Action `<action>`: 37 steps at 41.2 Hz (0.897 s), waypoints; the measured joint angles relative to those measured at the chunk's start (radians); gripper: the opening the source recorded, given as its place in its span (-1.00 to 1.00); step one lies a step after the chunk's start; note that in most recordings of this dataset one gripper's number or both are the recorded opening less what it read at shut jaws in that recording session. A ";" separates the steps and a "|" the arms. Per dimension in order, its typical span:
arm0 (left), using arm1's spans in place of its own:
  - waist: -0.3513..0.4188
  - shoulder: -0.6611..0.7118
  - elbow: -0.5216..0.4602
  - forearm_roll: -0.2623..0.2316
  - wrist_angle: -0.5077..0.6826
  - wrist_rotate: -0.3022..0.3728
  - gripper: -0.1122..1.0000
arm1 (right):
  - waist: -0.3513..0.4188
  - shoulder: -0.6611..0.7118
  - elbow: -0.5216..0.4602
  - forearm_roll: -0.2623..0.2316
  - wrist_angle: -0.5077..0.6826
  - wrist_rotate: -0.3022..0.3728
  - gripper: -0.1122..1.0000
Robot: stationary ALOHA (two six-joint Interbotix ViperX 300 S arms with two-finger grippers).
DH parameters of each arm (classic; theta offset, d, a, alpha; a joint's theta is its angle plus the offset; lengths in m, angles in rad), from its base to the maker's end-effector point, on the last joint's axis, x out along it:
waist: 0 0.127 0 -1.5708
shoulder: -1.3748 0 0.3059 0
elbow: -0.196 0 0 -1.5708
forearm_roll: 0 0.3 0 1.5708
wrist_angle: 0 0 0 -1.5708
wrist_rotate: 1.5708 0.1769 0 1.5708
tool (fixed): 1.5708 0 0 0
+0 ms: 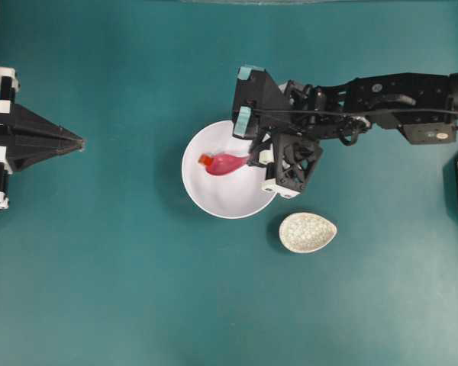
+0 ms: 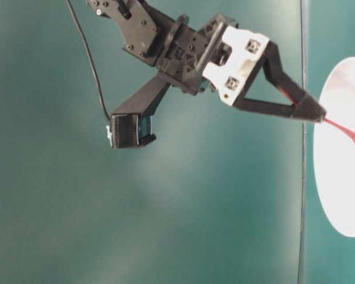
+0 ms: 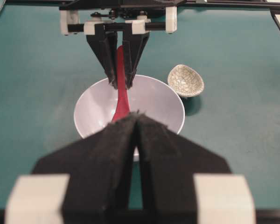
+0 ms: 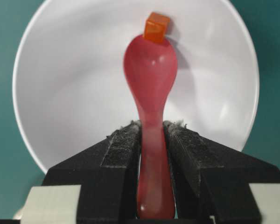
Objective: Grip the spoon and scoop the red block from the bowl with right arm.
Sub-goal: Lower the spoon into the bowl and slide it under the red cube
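Note:
The white bowl sits mid-table. My right gripper hangs over the bowl's right rim, shut on the handle of the pink spoon. In the right wrist view the handle is clamped between both pads, and the spoon reaches forward into the bowl. The scoop's tip touches the small red block, which rests on the bowl's floor just beyond the tip and not in the scoop. The block lies left of the scoop from overhead. My left gripper rests shut and empty at the far left.
A speckled grey-white egg-shaped dish stands on the teal table just right of and below the bowl. The right arm's black links stretch in from the right edge. Black frame posts mark the table's corners.

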 measured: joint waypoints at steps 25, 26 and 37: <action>0.000 0.000 0.000 0.000 0.000 0.000 -0.80 | 0.000 0.000 -0.006 -0.002 -0.055 0.005 -0.36; -0.002 0.002 0.002 0.000 0.000 0.000 -0.80 | 0.000 0.000 -0.005 0.000 -0.054 0.005 -0.36; 0.000 0.000 0.000 0.000 0.000 -0.002 -0.80 | 0.000 -0.035 0.023 -0.002 -0.064 0.005 -0.36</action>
